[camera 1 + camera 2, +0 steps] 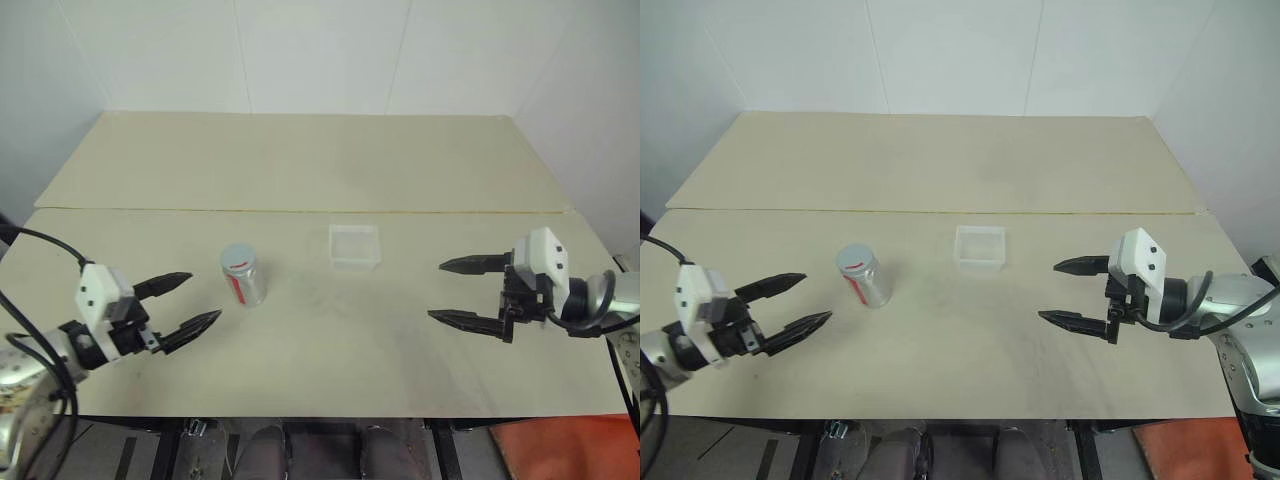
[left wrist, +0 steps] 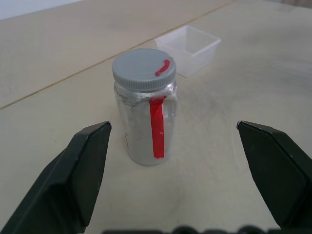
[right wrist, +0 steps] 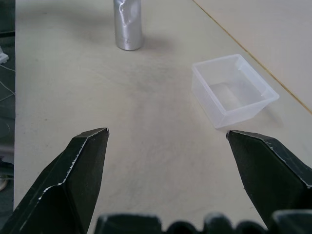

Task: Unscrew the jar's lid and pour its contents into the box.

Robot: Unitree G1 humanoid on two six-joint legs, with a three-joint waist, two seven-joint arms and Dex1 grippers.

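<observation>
The jar (image 1: 242, 276) stands upright on the table, left of centre: a small silvery cylinder with a red strip down its side. Its grey lid (image 2: 144, 68) with a red mark is on the jar. The contents are hidden inside. The clear plastic box (image 1: 354, 246) sits empty to the right of the jar, a little farther back. My left gripper (image 1: 204, 298) hovers open just left of the jar, pointing at it, nothing between its fingers. My right gripper (image 1: 442, 291) is open at the right, pointing toward the box, with a gap between them.
The beige table (image 1: 330, 360) has a seam (image 1: 300, 211) running across behind the jar and box, with a second panel beyond it up to the white wall. Its front edge lies close below both grippers.
</observation>
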